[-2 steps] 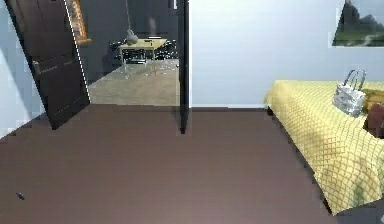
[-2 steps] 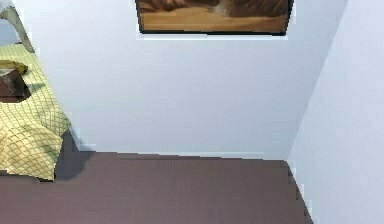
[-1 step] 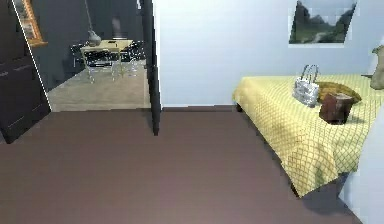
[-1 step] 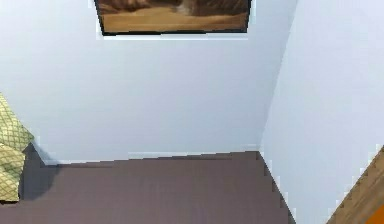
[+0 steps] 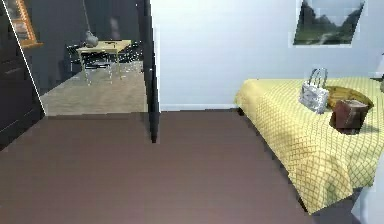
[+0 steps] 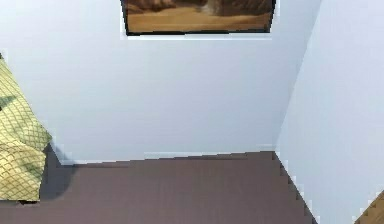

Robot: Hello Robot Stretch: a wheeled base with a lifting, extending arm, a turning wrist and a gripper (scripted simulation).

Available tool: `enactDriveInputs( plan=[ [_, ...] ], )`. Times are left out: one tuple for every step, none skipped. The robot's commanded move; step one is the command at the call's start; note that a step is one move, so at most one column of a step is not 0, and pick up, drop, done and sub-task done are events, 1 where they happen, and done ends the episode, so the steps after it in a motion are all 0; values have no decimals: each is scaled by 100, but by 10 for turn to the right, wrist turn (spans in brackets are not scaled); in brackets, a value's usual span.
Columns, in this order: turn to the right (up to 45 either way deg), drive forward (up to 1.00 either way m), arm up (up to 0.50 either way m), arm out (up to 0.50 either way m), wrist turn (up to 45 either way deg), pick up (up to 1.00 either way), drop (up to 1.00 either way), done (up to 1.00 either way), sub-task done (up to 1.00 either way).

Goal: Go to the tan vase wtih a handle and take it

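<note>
Through a doorway at the forward view's left, a wooden table [image 5: 112,47] stands in a farther room. On its left end sits a small greyish rounded thing [image 5: 91,38], too small to name. On the yellow bed [image 5: 300,130] at the right lie a silver bag with handles [image 5: 315,95], a tan rounded thing [image 5: 352,96] and a dark brown thing [image 5: 348,115].
Dark chairs [image 5: 97,62] ring the table. A dark door edge [image 5: 151,80] stands beside the doorway, with a dark cabinet [image 5: 15,80] at the far left. Brown floor [image 5: 140,170] lies open ahead. A framed picture [image 5: 328,22] hangs above the bed. Another picture [image 6: 200,15], the bed corner [image 6: 18,140] and a wall corner [image 6: 285,130] show to the side.
</note>
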Motion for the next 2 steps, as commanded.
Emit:
enactDriveInputs(
  plan=[
    [-300,0,0,0,0,0,0,0,0],
    [0,100,0,0,0,0,0,0,0]
  ],
)
